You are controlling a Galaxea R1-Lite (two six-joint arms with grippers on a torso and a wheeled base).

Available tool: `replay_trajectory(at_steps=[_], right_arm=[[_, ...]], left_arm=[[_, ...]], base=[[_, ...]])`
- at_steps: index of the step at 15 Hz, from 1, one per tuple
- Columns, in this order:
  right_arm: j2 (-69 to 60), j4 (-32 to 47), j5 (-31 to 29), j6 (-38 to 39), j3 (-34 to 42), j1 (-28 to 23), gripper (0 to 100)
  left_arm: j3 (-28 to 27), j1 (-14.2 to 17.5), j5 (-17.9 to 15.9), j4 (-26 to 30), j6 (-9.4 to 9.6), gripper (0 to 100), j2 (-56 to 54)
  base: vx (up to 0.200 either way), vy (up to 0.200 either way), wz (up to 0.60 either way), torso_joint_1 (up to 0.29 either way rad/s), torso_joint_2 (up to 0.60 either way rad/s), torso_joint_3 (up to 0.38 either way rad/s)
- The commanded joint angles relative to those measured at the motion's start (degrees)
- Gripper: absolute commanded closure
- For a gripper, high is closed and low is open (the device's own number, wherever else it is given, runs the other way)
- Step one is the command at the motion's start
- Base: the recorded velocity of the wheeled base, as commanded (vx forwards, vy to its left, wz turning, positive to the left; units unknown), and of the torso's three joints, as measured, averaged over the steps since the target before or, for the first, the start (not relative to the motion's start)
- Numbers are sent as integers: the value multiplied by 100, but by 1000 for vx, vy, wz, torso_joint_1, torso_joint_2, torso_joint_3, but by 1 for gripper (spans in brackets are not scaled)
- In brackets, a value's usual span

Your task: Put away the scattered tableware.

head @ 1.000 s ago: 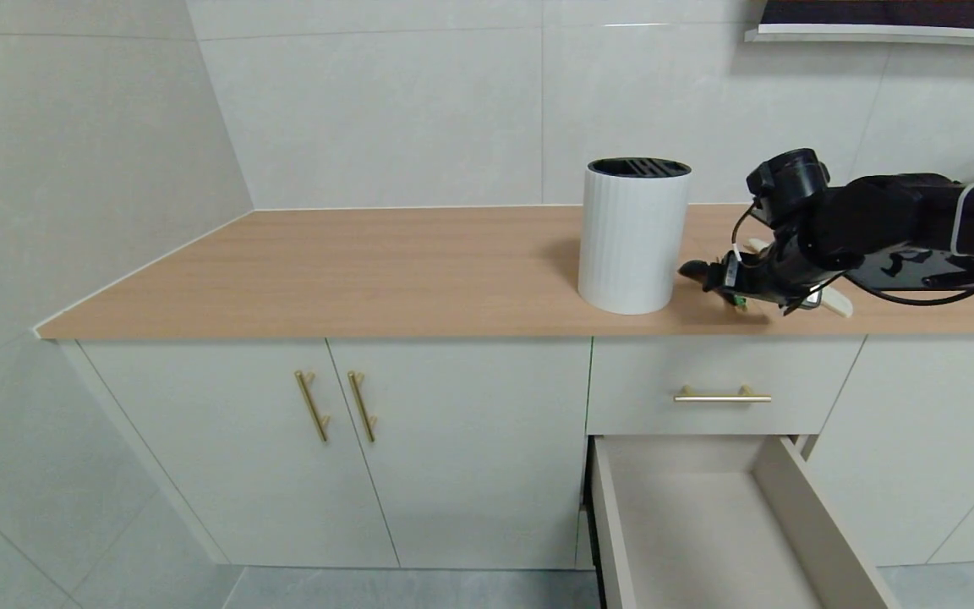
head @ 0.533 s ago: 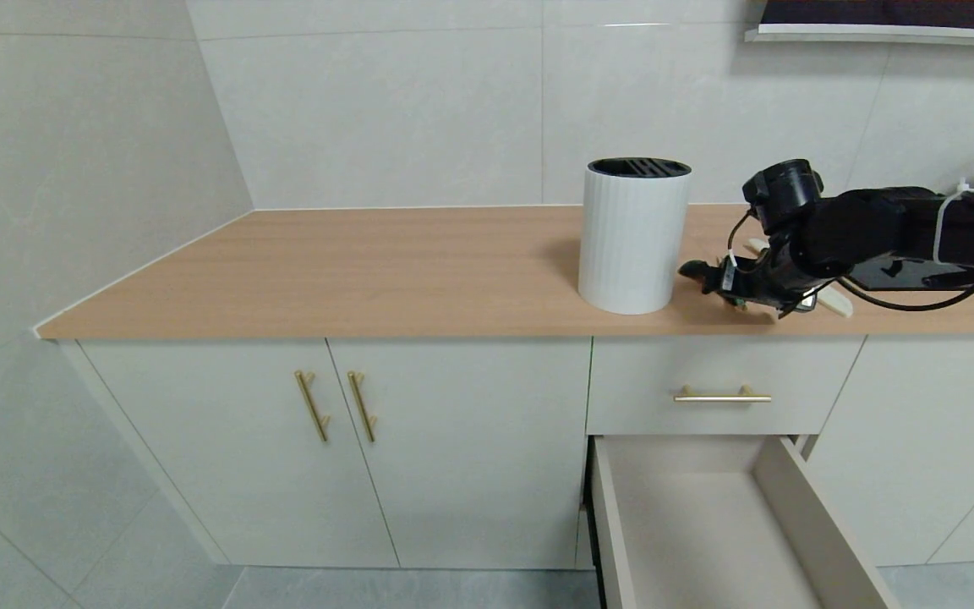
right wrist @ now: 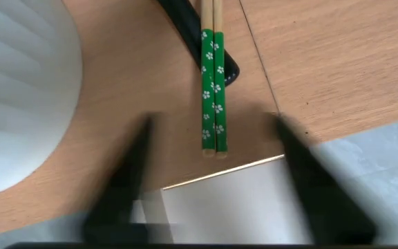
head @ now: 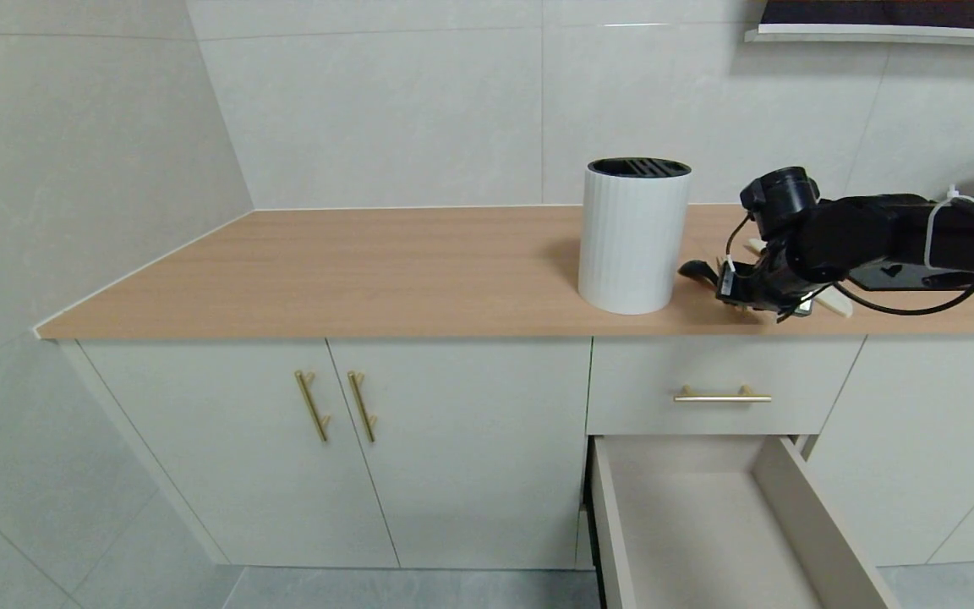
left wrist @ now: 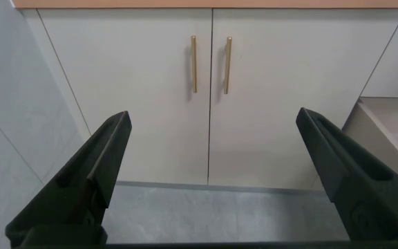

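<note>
While my right hand is closing around the green-tipped chopsticks, they lie on the worktop beside the white holder, and my left hand gapes empty.

Kitchen corner with pale tiled walls and a wooden countertop.
Just below the jaws of the right gripper is a closed cream drawer with a brass handle, and under it an open drawer. In front of the jaws of the left gripper stand double cabinet doors above a grey tiled floor.
</note>
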Motion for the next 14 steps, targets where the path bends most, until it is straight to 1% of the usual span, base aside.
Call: replay_trajectory(at_steps=[1,7,9,11,12,13,14], right_arm=[[32,6,-1,-23,1,6,100],[-91,23,-36,-5,1,-3,100],[-398,41,-98,30,70,-29,100],[-917,49,-72,48,562,-29,100],[-1348,49,-28,48,966,-12,100],[-2235,41,192,21,1828,23,100],[-2833,41,465,-5,2355,59,100]], left_arm=[[0,0,2,1,-10,0,2],[0,0,11,1,-2,0,2],[0,0,11,1,-10,0,2],[0,0,2,-8,-2,0,2],[0,0,2,1,-2,0,2],[0,0,2,1,-2,0,2],[0,0,2,1,-2,0,2]], base=[[0,0,0,0,0,0],[0,0,0,0,0,0],[0,0,0,0,0,0],[0,0,0,0,0,0],[0,0,0,0,0,0],[0,0,0,0,0,0],[0,0,0,0,0,0]])
